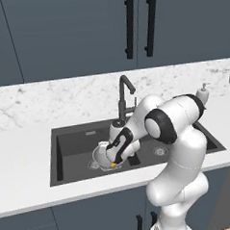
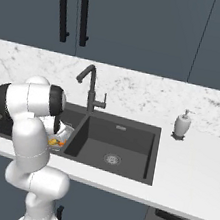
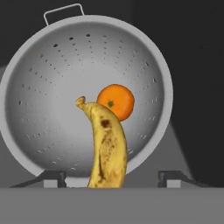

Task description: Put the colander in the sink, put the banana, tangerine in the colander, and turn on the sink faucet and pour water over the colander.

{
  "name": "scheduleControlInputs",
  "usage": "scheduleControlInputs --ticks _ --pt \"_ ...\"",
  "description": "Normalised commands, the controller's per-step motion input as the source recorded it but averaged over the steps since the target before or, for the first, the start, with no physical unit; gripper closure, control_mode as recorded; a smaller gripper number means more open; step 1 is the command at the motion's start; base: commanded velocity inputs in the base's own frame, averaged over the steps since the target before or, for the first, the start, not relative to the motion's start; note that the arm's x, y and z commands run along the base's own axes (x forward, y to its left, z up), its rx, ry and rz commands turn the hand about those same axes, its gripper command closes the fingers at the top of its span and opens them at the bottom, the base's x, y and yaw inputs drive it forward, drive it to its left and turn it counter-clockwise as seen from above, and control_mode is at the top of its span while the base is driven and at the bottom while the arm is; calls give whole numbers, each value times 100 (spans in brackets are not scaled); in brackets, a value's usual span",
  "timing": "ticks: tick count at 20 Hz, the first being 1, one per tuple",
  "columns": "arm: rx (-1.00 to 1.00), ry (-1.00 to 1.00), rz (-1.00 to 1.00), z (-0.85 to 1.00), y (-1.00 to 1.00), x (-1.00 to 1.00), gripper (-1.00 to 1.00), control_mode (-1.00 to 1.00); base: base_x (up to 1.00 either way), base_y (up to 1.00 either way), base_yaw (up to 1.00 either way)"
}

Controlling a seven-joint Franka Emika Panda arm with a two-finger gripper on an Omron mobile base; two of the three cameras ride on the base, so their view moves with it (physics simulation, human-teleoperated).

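Tool (image 3: 109, 177) open over colander (image 3: 52, 96) in left basin of sink (image 1: 70, 143). Banana (image 3: 107, 148) between tips, tangerine (image 3: 116, 101) already inside. Best: lift straight up, clear of banana.

A rendered kitchen: white counter, marble-look backsplash, dark double-basin sink (image 2: 127, 143), gooseneck faucet (image 1: 124, 94), soap dispenser (image 2: 182, 125) and dark handled cabinets (image 1: 73, 32).

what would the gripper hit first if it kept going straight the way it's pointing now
Most likely the banana, which lies between the open gripper fingertips and over the colander. Beyond it sits the tangerine. Depth is hard to judge here.
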Motion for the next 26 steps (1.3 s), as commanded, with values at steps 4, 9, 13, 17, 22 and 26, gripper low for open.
scheduleControlInputs --ticks 4,9,13,17,22,26 --pt "0 0 0 0 0 0 -100 -100 0 0 0" --pt "0 0 0 11 -1 0 -100 -100 0 0 0" --pt "0 0 0 41 -5 0 -100 -100 0 0 0" --pt "0 0 0 49 -8 0 -100 -100 0 0 0" --pt "0 -1 0 57 -6 -9 -100 -100 0 0 0" --pt "0 -4 0 57 0 -34 -100 -100 0 0 0"
